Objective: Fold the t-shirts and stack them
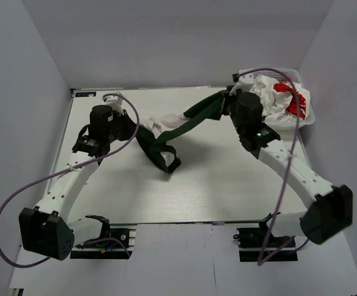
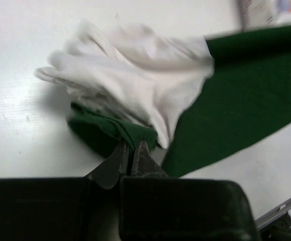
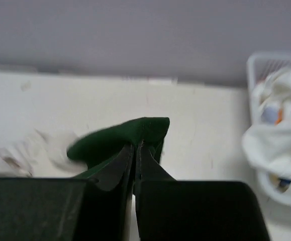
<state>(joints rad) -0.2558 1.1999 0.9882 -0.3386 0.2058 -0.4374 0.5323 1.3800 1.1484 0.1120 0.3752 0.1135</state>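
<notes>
Green-sleeved t-shirt (image 1: 177, 128) is strung between my two claws over the rear half of the surface (image 1: 227, 185), white body bunched near the left and a green loop drooping toward the middle. My left arm reaches forward from its near-left base, and my left claw (image 2: 132, 149) is clenched on a fold of green cloth just beside the white bunch. My right arm bends out to the right, then runs back and to the left, to the rear right of centre, where my right claw (image 3: 137, 146) is pinched tight on another green fold. Just beside it, a white basket (image 1: 307, 118) at the far right edge holds a second t-shirt (image 1: 283, 97), white with red print. Bare pale surface lies in front. Plain grey walls close in the rear and both sides.
</notes>
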